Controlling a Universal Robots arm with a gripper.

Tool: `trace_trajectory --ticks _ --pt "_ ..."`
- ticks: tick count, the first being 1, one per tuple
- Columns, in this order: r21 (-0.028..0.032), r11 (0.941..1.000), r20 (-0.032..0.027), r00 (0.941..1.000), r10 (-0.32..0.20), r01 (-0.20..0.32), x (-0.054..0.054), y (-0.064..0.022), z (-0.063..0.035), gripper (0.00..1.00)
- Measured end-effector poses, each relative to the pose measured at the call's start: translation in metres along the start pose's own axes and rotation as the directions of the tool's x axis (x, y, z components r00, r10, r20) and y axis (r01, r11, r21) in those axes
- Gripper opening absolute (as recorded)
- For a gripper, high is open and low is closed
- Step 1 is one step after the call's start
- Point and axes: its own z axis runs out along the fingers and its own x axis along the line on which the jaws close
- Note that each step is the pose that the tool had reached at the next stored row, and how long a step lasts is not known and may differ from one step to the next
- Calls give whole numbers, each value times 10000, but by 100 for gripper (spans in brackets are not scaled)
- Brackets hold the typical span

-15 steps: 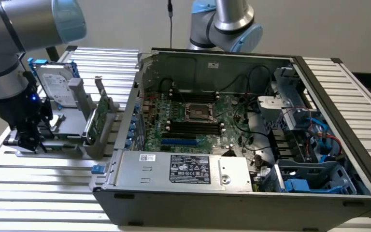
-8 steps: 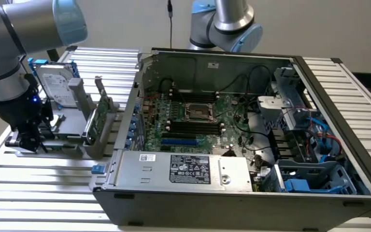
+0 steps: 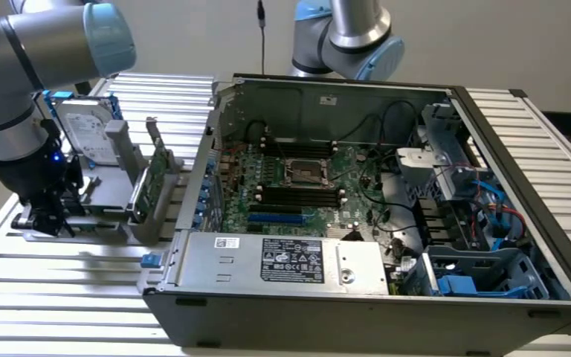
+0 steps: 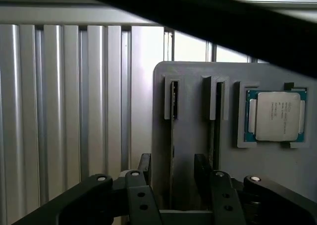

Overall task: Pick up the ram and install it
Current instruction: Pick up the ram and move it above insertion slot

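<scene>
In the wrist view the ram stands on edge in a slot of the grey holder, a thin dark strip with a green rim. My gripper is open and straddles it, one black finger on each side with a gap to the stick. In the exterior view my gripper hangs low over the holder at the exterior view's left, beside the open computer case. The motherboard lies inside the case with its black slots bare.
A processor chip sits in a recess of the holder, next to a second narrow slot. A silver hard drive and a broader green card stand upright on the holder. A second robot arm stands behind the case.
</scene>
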Motion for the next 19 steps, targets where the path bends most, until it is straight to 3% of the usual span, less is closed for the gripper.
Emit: trace_trajectory --ticks 4,7,19 --pt "-25 10000 108 9999 -8 9 0 0 11 40" --pt "-37 10000 135 9999 -11 11 0 -1 14 27" --pt "-67 10000 157 9999 -10 12 5 -8 39 27"
